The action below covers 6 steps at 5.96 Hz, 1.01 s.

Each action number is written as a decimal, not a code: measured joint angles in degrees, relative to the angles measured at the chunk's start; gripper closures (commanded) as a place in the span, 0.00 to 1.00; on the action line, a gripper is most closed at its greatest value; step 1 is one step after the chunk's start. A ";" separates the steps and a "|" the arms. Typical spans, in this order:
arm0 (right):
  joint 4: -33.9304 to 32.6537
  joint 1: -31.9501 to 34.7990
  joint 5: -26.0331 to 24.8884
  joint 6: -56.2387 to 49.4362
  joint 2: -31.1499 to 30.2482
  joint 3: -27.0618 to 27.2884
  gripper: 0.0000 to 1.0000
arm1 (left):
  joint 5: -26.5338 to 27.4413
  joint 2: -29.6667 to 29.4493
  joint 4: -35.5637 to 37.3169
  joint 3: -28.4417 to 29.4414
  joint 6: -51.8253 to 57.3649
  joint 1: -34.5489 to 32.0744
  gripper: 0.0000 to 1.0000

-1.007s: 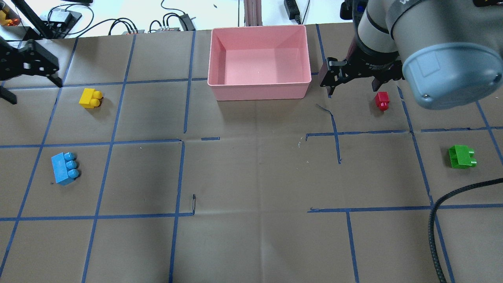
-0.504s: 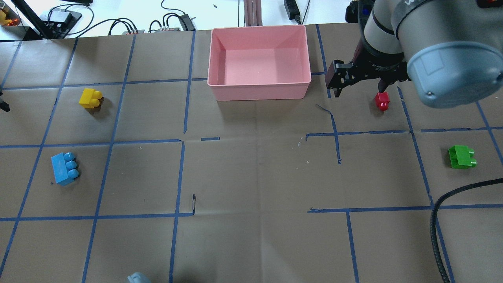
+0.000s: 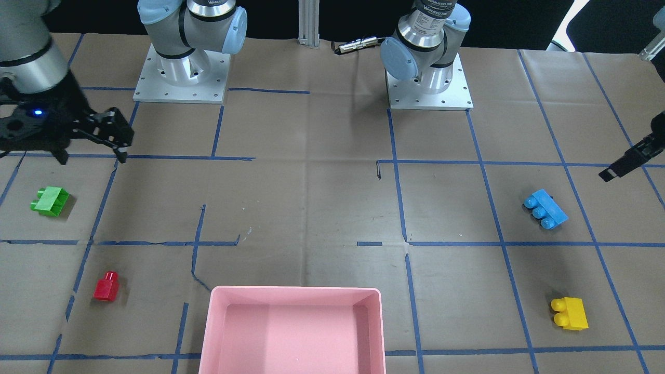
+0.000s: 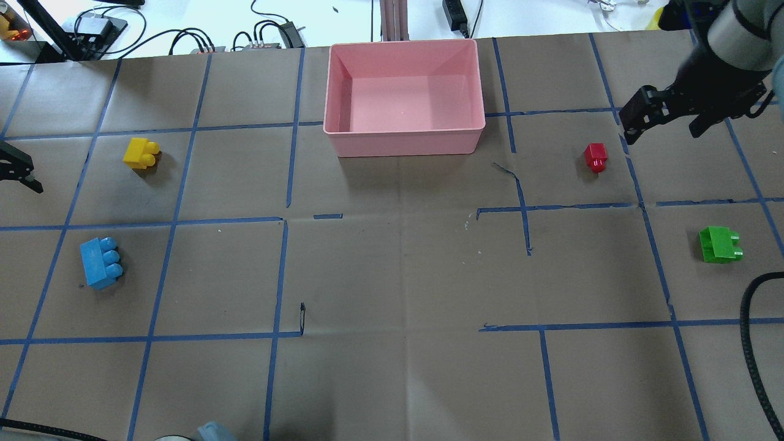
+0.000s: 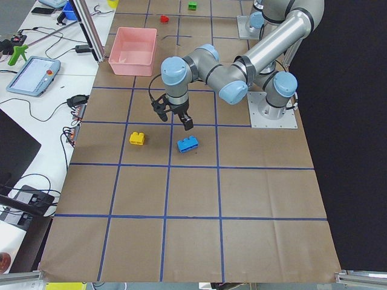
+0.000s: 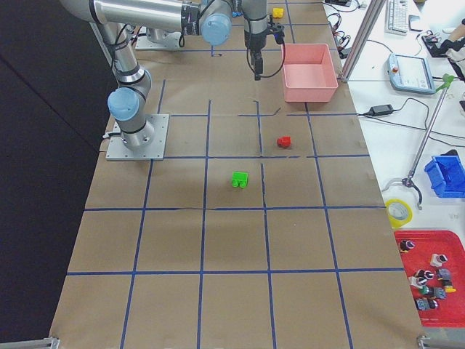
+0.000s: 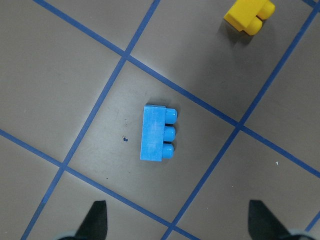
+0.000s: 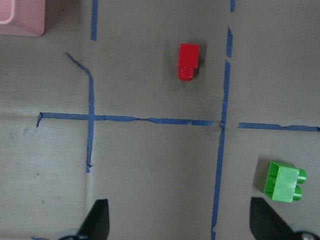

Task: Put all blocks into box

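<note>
**All four out on the paper**

The pink box (image 4: 404, 142) sits at the middle of the far edge of the table (image 4: 392, 275). The bricks lie on their sides outside it. On the robot's left, the blue brick (image 7: 155, 132) has its long axis running roughly near-to-far, studs toward the table's centre. The yellow brick (image 4: 141, 152) lies beyond it. On the right, the red brick (image 4: 595, 157) points its stud toward the robot, and the green brick (image 4: 720, 244) points its studs outward. The left gripper (image 7: 177, 225) hangs spread wide over the blue one. The right gripper (image 8: 180, 225) gapes wide above the table near the red and green.

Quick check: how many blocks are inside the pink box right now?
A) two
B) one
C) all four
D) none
D: the pink box holds nothing, while the yellow block, blue block, red block and green block all lie outside it.
</note>
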 measured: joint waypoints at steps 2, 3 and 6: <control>-5.59 -6.99 0.86 -4.30 3.72 2.69 0.00 | 0.11 -1.55 12.82 -9.16 -0.04 -0.03 0.01; -10.00 -9.47 0.20 -4.49 5.72 4.98 0.00 | 0.13 -3.48 17.79 -11.97 0.13 -0.04 0.01; -23.61 -16.95 -0.18 -4.56 6.55 15.19 0.00 | 0.14 -9.87 26.10 -13.70 1.56 -0.19 0.01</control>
